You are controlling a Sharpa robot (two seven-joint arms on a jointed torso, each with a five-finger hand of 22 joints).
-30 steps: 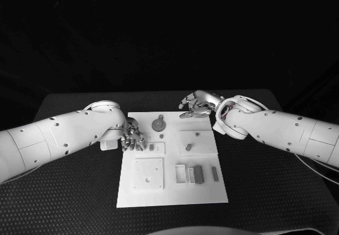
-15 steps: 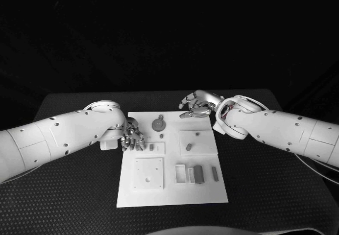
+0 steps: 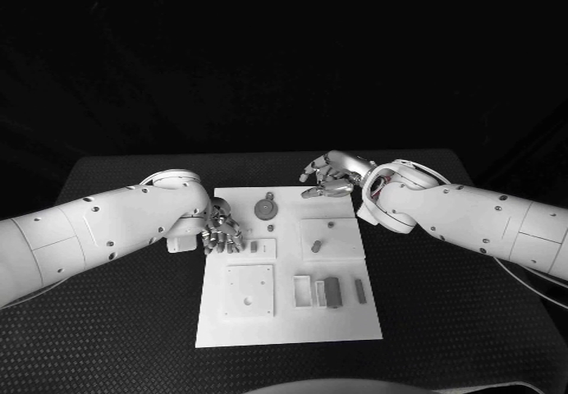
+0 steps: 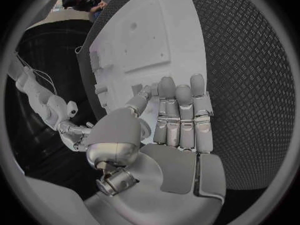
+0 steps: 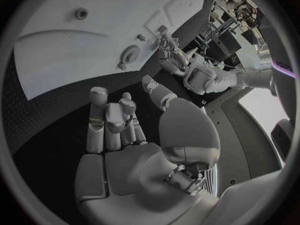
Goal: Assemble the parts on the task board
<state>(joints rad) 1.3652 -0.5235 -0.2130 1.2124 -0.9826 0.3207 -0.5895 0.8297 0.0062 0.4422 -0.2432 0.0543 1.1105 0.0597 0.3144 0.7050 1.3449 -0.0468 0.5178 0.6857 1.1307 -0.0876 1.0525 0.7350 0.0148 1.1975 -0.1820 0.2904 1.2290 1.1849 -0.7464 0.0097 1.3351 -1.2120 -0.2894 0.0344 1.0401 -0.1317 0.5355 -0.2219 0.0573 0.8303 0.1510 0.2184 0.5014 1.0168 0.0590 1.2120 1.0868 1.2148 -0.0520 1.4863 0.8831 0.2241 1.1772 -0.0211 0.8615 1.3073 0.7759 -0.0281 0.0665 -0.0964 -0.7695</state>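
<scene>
The silver left hand (image 3: 222, 232) hovers nearly closed, empty, at the flat white task board's (image 3: 290, 328) edge; the silver right hand (image 3: 332, 175) hovers empty, fingers loosely apart.

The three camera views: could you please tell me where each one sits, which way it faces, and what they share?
Head view: on the robot's head, looking down at the task board; both arms enter, left robot hand, right robot hand.
Left wrist view: behind the left robot hand, facing the board.
Right wrist view: behind the right robot hand, facing the board.
Shared: all show the board; the right wrist view also shows the left robot hand.
</scene>
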